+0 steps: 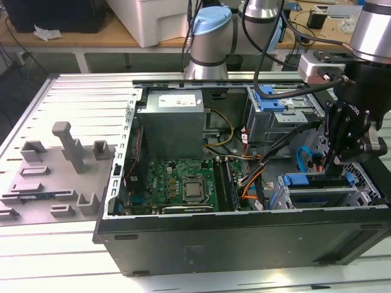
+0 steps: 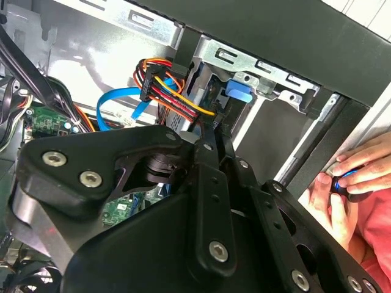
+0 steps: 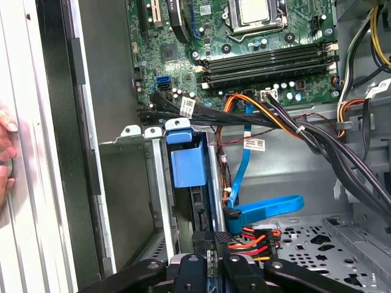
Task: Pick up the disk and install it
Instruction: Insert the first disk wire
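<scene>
Disk (image 3: 186,166) sits edge-on in drive cage (image 3: 159,183); fingers (image 3: 190,268) closed, tips against its end, likely pressing it home.

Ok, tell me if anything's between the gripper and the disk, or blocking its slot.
Nothing visible does. In the first wrist view the gripper is right at the disk, which stands in the drive cage; the blue cable lies beside it, not across.

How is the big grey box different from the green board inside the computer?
The grey box is a chunky block with a white label on top; the green board lies flat. The grey box is plain-sided; the green board is crowded with small parts around a square chip. Both sit inside the open computer case.
</scene>
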